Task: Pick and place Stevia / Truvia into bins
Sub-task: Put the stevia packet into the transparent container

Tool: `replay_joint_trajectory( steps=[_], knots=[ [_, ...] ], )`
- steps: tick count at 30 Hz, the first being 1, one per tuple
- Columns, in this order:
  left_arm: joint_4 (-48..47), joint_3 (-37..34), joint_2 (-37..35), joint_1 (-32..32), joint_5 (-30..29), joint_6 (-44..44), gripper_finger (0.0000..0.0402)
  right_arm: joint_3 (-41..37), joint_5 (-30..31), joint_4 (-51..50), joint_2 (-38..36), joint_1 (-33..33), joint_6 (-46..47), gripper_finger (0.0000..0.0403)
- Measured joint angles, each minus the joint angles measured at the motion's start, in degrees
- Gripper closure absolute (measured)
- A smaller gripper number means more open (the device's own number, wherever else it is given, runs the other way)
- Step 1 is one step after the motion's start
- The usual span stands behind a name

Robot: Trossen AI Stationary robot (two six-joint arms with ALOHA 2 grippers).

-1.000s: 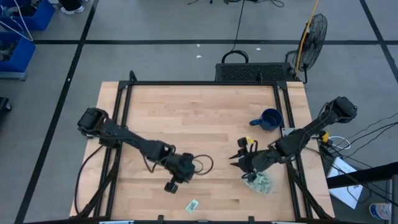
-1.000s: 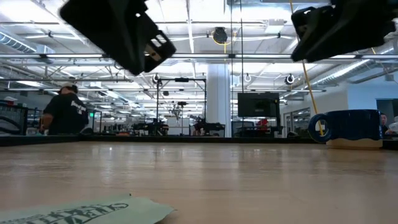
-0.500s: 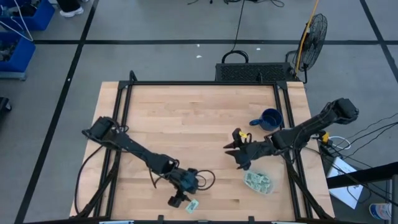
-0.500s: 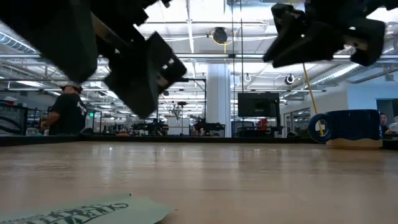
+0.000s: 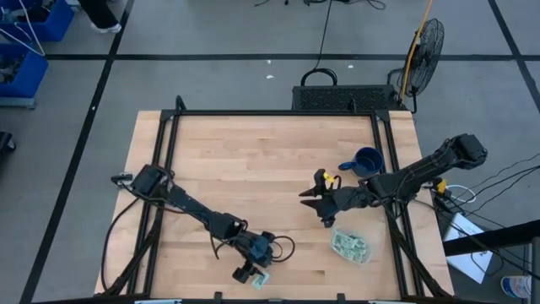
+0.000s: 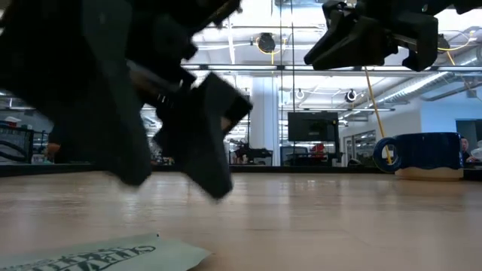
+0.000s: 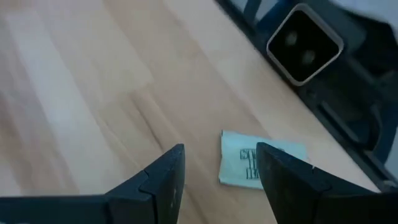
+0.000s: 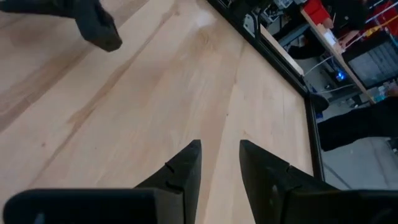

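Sachet (image 7: 260,167) work belongs to the left gripper (image 5: 251,272), which hangs low near the table's front edge with its jaws about half open and nothing between them. In the left wrist view one pale green Stevia sachet lies flat on the wood just ahead of the fingertips (image 7: 169,169), closer to one finger than the other and not yet between them. To take it cleanly, I judge the gripper should move forward until the packet sits centred in the gap, then drop until both tips touch the tabletop before closing, since so thin a paper piece will slip out of a high pinch. It could also slide toward the frame rail beyond it if nudged. Further right, the right gripper (image 5: 322,205) hovers above bare wood, jaws partly open and empty, near the blue mug (image 5: 364,161). Off its tips, toward the table's front right, the clear bin (image 5: 349,246) already holds several sachets, so the carry from the left gripper is a short one.
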Motion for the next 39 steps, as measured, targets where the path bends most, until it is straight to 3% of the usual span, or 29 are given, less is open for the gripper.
replay_joint_trajectory(
  steps=[6,14,28,34,39],
  knots=[
    [2.54,-0.02,2.62,-1.13,-0.68,-2.34,0.0197,0.0,-0.02,-0.17,0.0,0.0,4.21,0.0298],
    [-1.19,0.19,2.83,-2.48,-8.89,0.62,0.0204,0.0,-0.1,-0.15,0.0,0.11,6.33,0.0298],
    [-6.44,0.07,1.74,-0.35,-29.98,9.53,0.031,-0.02,-0.13,-0.17,0.0,0.13,10.64,0.0298],
    [-7.73,0.07,1.62,4.24,-27.16,5.13,0.0332,-0.02,-0.15,-0.15,0.0,0.13,10.64,0.0298],
    [-7.71,-0.15,0.59,5.95,-28.7,6.8,0.0338,-0.02,-0.15,-0.15,0.0,0.13,10.64,0.0298]
  ],
)
